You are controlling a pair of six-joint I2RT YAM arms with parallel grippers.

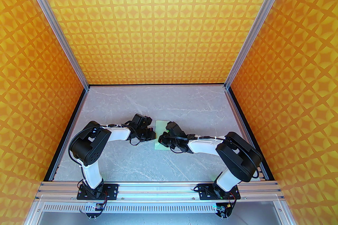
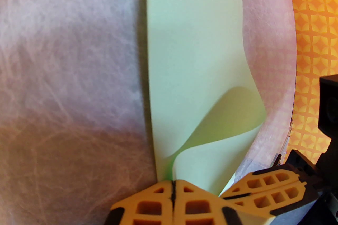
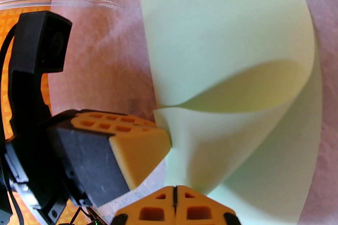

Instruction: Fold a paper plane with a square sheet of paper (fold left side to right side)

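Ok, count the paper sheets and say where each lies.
1: the square sheet of paper lies centred on the table, edge curled up, pinched by the left end effector and right end effector. Another may hide beneath.

My left pincer [image 2: 173,185] is clamped tight on a corner of the square sheet of paper [image 2: 195,47], fingers pressed flat together. My right pincer [image 3: 174,188] is likewise closed on the lifted edge just beside it. Both arms reach inward, elbows out, wrists pitched down, tips nearly meeting.
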